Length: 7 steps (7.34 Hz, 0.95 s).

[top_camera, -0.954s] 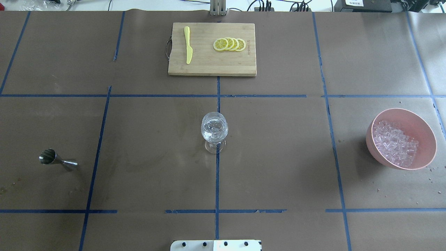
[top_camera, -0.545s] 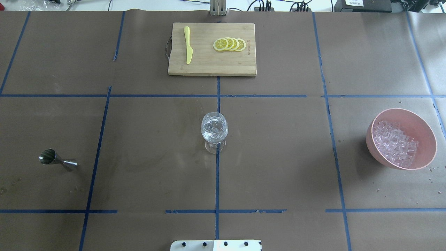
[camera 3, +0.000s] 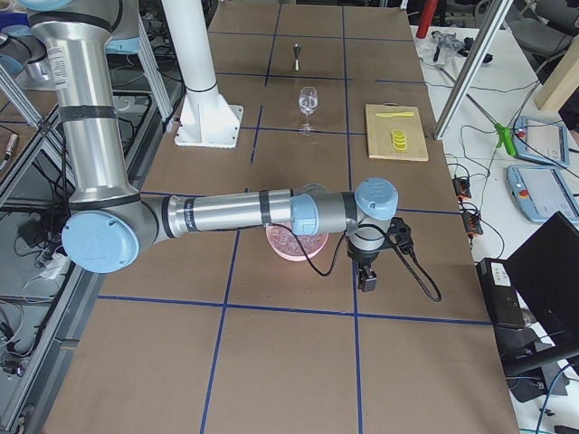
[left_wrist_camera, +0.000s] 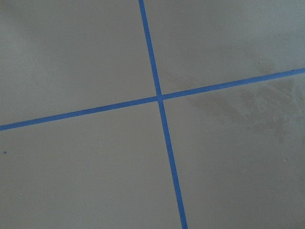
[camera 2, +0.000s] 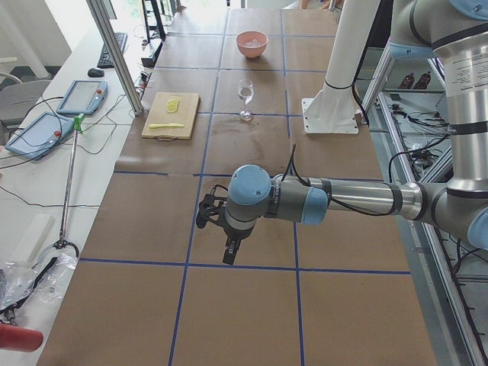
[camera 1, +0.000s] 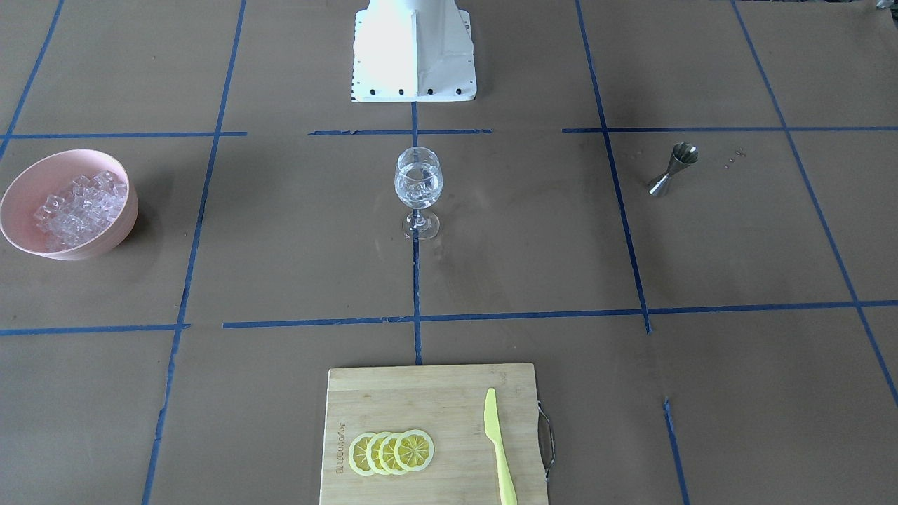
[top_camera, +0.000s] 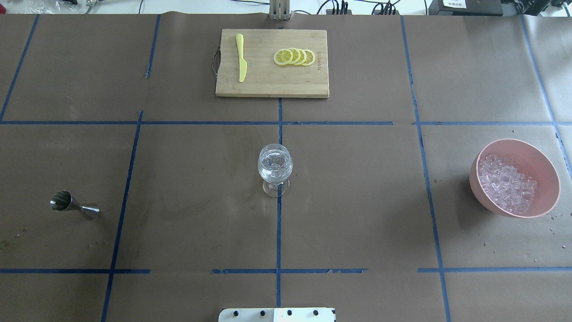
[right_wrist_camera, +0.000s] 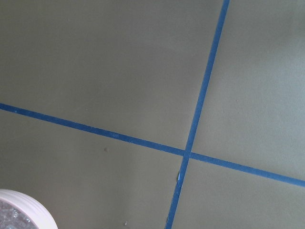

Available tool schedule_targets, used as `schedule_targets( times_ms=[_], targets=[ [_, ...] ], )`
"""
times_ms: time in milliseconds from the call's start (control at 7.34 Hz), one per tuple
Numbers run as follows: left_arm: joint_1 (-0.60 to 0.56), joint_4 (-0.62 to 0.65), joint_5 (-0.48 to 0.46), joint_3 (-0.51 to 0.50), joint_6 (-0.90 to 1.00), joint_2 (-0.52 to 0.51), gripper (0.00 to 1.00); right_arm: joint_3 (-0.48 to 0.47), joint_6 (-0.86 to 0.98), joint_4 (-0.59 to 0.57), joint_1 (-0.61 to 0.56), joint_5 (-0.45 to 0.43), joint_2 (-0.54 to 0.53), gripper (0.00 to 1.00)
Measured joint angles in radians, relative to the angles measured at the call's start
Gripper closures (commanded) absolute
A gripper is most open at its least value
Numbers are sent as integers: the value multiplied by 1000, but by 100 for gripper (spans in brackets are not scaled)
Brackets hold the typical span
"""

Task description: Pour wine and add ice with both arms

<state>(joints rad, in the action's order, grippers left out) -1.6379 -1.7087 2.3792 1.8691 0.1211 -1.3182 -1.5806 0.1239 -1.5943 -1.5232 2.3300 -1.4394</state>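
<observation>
Clear ice point(top_camera: 505, 183), pink bowl point(top_camera: 543, 163), brown table point(top_camera: 357, 201) gridded with blue tape point(top_camera: 278, 232).

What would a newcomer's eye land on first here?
The stemmed glass at the table's centre, on the blue tape line, already holding clear cubes. Then the pink bowl heaped with ice on the robot's right, and lemon slices beside a yellow knife on the wooden board at the far edge. In the side views the left arm and right arm stretch low over opposite table ends, the right one by the bowl.
</observation>
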Motion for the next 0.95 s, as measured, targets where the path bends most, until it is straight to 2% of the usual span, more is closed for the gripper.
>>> schedule_targets(
  times_ms=[681,954],
  targets=[
    [60,1,-10,57,15,8,0,-2,0,0,0,0,-1,0],
    [75,77,-58,61,82,-14,0,-1,0,1,0,0,-1,0]
  ],
)
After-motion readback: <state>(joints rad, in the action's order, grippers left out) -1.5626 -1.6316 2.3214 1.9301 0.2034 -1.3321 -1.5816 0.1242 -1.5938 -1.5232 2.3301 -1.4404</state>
